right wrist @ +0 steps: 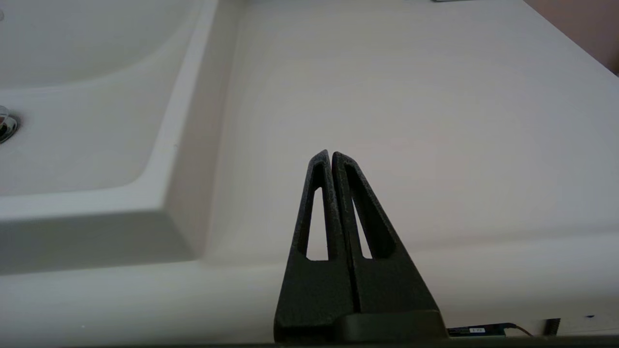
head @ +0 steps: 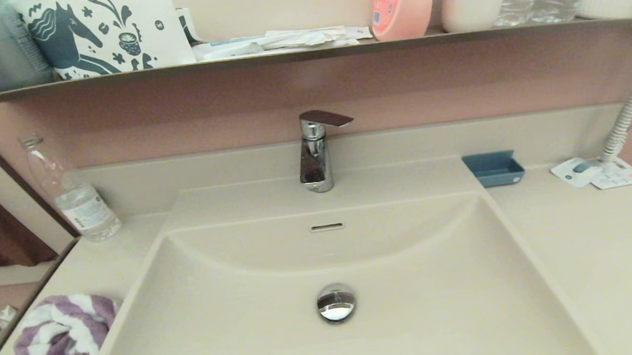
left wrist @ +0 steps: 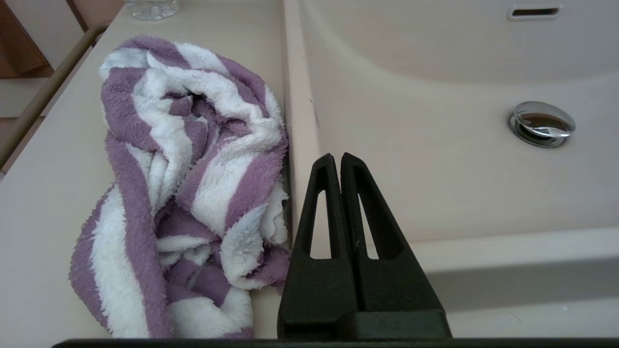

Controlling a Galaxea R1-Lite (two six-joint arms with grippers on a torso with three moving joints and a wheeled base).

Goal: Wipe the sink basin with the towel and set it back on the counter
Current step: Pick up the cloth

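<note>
The purple-and-white striped towel (head: 56, 347) lies bunched on the counter (head: 610, 256) left of the sink basin (head: 237, 325), its edge against the basin's rim. In the left wrist view the towel (left wrist: 188, 183) is just beside my left gripper (left wrist: 336, 157), which is shut and empty, held near the front edge over the basin rim. My right gripper (right wrist: 330, 154) is shut and empty too, over the bare counter (right wrist: 411, 96) right of the basin (right wrist: 87, 96). Neither gripper shows in the head view. The chrome drain plug (head: 336, 303) sits mid-basin.
A chrome faucet (head: 317, 152) stands behind the basin. A clear water bottle (head: 72, 191) is at the back left, a small blue tray (head: 494, 168) and paper cards (head: 597, 172) at the back right. A shelf (head: 306, 51) above carries a horse-print bag and bottles.
</note>
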